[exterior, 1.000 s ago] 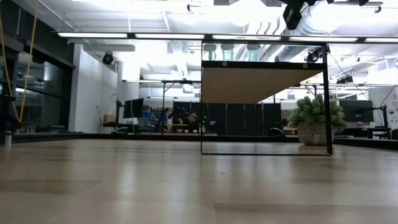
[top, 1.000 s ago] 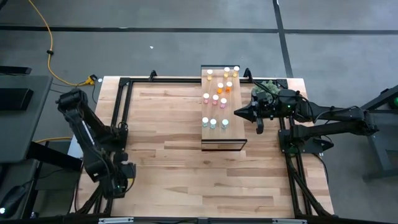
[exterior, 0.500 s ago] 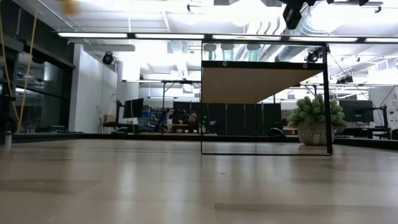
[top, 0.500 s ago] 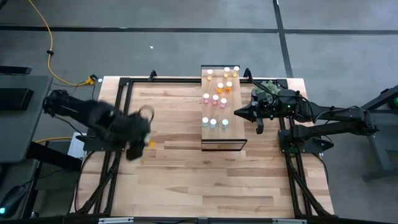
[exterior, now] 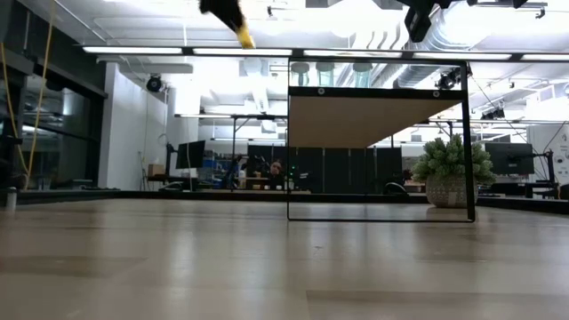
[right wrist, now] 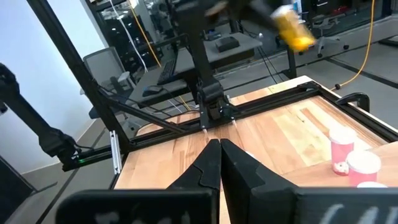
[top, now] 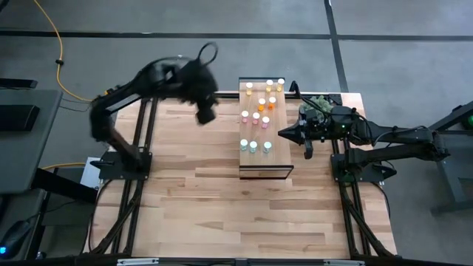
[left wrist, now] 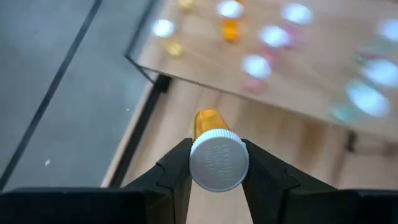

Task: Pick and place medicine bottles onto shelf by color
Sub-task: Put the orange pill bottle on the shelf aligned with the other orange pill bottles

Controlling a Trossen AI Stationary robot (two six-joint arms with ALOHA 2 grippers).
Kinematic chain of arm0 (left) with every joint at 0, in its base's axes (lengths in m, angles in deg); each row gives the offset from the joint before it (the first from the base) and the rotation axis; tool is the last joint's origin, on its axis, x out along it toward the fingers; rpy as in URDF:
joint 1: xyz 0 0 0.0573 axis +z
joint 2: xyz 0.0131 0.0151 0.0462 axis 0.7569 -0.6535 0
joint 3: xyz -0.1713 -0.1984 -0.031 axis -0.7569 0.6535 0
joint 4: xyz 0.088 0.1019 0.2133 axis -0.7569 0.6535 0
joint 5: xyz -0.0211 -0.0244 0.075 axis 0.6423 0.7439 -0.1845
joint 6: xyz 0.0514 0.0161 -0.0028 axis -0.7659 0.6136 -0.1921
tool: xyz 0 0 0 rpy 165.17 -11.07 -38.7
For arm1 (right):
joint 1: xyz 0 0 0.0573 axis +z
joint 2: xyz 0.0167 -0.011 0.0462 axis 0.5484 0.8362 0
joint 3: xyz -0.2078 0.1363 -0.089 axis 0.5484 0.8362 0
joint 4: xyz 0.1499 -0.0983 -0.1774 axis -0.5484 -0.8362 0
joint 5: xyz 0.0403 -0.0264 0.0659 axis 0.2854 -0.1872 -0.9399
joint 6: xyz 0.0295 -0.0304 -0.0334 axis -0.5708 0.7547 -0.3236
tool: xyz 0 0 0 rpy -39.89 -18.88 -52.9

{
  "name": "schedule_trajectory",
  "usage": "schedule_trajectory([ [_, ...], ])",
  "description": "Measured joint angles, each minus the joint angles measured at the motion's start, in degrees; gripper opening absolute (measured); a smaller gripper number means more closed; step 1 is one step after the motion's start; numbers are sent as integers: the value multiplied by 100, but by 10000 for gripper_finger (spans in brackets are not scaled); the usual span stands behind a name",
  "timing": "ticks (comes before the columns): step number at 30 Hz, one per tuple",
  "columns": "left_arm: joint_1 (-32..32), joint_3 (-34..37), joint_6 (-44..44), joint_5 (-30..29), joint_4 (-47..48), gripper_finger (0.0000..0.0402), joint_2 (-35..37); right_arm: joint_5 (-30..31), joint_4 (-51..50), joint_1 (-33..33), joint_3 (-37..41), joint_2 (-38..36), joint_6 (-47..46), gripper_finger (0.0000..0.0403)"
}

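The bench point(top: 214, 192) carries the shelf point(top: 281, 159) at its far middle; the left arm is raised high beside the shelf's near-left edge, the right arm waits at the shelf's other side; about a dozen medicine bottles point(top: 256, 117) stand on the shelf top, yellow and orange at the far end, pink in the middle, pale blue-green nearest.

The left claw point(left wrist: 217, 177) is closed on a yellow bottle point(left wrist: 214, 158), fingers pinching its white cap; the bottle hangs in the air, short of the shelf's edge. The right claw point(right wrist: 219, 152) has its fingers pressed together and holds nothing.

The likely trouble: the standing bottles are packed close, so a claw coming down among the yellow ones could tip a neighbour; the grip sits high on the cap, so the body might swing or slip on release and topple; setting it by the wrong colour group would spoil the sorting.

Only the left wrist view shows the grip itself; the high view gives the bottle rows but hides the held one; the low view shows only the shelf's underside, with a yellow tip at its top edge.
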Motion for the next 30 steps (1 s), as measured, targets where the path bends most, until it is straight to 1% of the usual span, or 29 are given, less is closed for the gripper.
schedule_trajectory([
  [4, 450, -896, 14, 298, 11, 109, -940, 15, 1, -1, 0, 0, -27, 0],
  [7, 619, -1305, 30, 562, 17, 109, -1543, 15, -2, 0, 0, 0, -132, 0],
  [12, 701, -1449, 119, 969, 51, 109, -2266, 16, -1, 1, 0, 0, -153, 0],
  [15, 691, -1449, 130, 1135, -11, 109, -2583, 137, -3, 1, 0, 0, -167, 0],
  [18, 691, -1449, 181, 1243, -165, 109, -2798, 328, -4, 1, 0, 0, -268, 0],
  [21, 695, -1449, 365, 1241, -434, 109, -2894, 343, -5, 1, 0, 0, -280, 0],
  [26, 695, -1451, 375, 1243, -881, 109, -2914, 343, -9, 1, 0, 0, -320, 0],
  [30, 692, -1451, 256, 1243, -858, 109, -2914, 346, -9, 1, 0, 0, -321, 0],
])
